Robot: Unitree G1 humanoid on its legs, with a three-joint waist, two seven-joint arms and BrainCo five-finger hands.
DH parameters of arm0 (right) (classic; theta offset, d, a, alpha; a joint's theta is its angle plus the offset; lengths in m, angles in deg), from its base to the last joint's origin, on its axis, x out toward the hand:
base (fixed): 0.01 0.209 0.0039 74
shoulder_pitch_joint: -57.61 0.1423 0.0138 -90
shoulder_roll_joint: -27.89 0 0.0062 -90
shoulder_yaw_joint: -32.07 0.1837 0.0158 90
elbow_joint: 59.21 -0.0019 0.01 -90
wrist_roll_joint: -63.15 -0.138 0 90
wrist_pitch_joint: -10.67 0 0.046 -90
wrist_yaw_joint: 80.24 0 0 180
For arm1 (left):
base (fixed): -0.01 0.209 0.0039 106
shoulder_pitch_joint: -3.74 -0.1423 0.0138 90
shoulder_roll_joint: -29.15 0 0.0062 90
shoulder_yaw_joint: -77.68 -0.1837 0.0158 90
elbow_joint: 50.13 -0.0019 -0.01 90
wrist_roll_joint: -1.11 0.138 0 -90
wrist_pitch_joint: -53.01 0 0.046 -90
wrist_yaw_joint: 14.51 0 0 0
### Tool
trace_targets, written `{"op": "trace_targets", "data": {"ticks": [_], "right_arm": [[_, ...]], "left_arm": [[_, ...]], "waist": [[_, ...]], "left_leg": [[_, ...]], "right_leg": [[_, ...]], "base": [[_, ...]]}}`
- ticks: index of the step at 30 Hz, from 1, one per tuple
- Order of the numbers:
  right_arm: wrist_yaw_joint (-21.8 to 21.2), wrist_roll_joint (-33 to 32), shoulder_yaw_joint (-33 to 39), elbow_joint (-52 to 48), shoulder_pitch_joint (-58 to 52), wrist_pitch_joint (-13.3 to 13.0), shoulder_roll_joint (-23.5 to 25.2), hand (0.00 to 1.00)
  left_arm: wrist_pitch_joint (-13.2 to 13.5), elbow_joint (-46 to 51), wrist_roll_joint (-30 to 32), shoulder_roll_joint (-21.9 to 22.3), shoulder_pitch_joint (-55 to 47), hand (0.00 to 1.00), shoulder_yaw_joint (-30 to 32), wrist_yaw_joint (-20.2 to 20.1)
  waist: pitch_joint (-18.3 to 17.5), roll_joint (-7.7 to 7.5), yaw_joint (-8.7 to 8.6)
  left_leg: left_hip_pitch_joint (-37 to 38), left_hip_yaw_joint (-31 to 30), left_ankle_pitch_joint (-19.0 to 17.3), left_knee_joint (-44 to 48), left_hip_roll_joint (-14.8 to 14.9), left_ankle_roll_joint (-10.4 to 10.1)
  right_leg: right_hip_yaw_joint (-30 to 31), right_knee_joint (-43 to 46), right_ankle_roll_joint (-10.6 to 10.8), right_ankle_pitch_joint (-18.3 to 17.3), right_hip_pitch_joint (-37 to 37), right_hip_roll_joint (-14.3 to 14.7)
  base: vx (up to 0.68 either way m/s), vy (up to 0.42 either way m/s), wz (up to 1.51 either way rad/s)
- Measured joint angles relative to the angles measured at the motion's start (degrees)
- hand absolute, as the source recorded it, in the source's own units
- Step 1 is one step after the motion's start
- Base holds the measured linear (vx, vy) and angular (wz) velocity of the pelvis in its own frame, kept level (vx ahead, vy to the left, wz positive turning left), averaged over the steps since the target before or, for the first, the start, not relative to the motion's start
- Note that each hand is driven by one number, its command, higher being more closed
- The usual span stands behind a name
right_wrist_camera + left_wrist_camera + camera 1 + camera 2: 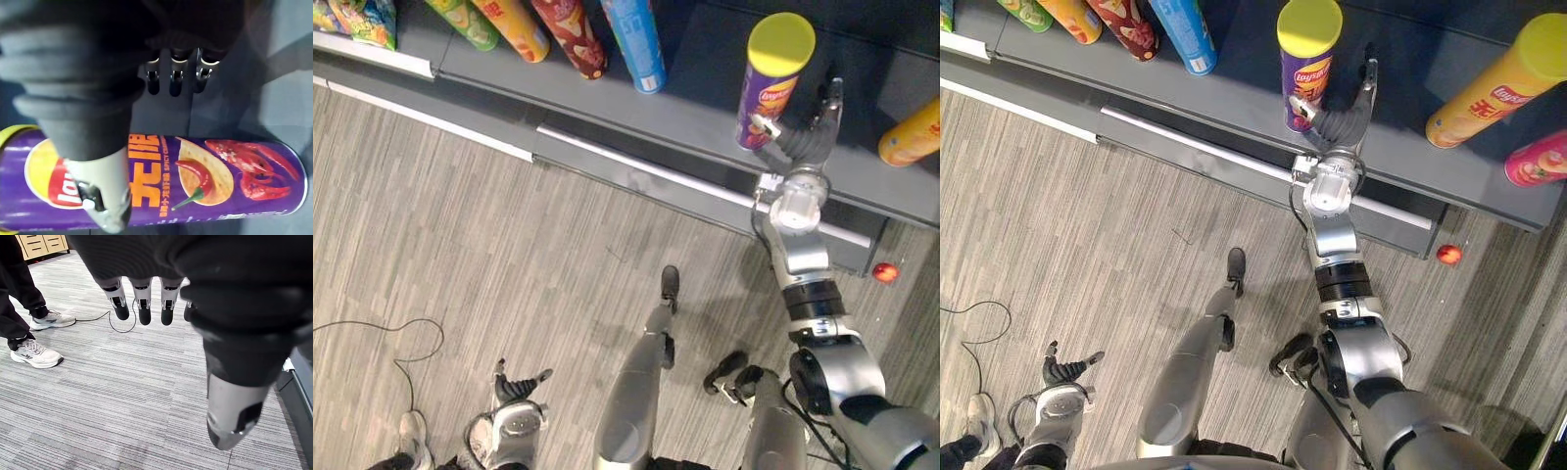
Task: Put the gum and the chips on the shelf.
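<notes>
A purple chips can (771, 83) with a yellow lid stands upright on the dark grey shelf (705, 59). My right hand (803, 142) is raised just beside it on its right. The fingers (176, 81) point straight past the can and the thumb (102, 196) lies along the can's side (220, 176) without curling round it. My left hand (514, 392) hangs low at the lower left above the floor, its fingers (142, 308) relaxed and holding nothing.
More cans stand on the shelf: a blue can (636, 44), a red can (570, 34) and others at the left, a yellow-orange can (1489, 93) and a pink can (1538, 162) at the right. A small red round thing (885, 271) lies on the floor below the shelf edge. A person's shoes (36, 355) stand near my left hand.
</notes>
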Motion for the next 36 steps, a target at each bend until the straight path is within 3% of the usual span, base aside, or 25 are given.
{"op": "trace_targets", "data": {"ticks": [9, 23, 29, 36], "right_arm": [[-0.8, 0.0, -1.9, -0.2, -3.0, 0.0, 3.2, 0.00], [-6.7, 1.6, -11.5, -2.5, -17.7, -0.2, 4.5, 0.00], [-9.9, 2.2, -13.2, -5.0, -26.9, -0.2, 2.5, 0.00], [-16.0, 3.1, -13.5, -10.9, -43.4, -1.2, 2.8, 0.00]], "left_arm": [[-0.9, -1.1, 0.0, 1.4, -0.1, 0.00, 0.0, -0.1], [-2.0, -3.0, 0.1, 1.6, -1.2, 0.00, -4.9, -2.3], [-2.1, -6.2, 0.2, 1.7, -3.2, 0.00, -7.3, -4.6], [-2.0, -9.2, 0.1, 1.9, -5.4, 0.00, -7.2, -7.9]], "waist": [[-0.1, -0.22, -1.04], [-1.7, -3.56, -3.19], [-4.6, -5.68, -5.67], [-11.9, -7.33, -7.59]], "left_leg": [[2.0, 1.4, 0.0, -0.3, 0.3, 0.0], [9.4, 2.2, -1.6, -0.4, 0.8, -0.2], [13.8, 3.6, -3.2, -1.4, 0.8, 0.2], [20.5, 6.8, -3.5, -5.6, 0.5, 0.7]], "right_leg": [[1.2, -1.2, 0.1, 0.0, 1.3, 0.3], [2.5, -7.2, 1.8, 1.8, 9.8, 2.5], [3.6, -13.6, 3.2, 4.8, 14.9, 3.7], [5.9, -21.5, 4.6, 8.3, 20.9, 5.3]], "base": [[0.00, -0.036, -0.09], [0.02, -0.033, -0.07], [0.06, 0.033, -0.15], [0.07, 0.011, -0.23]]}}
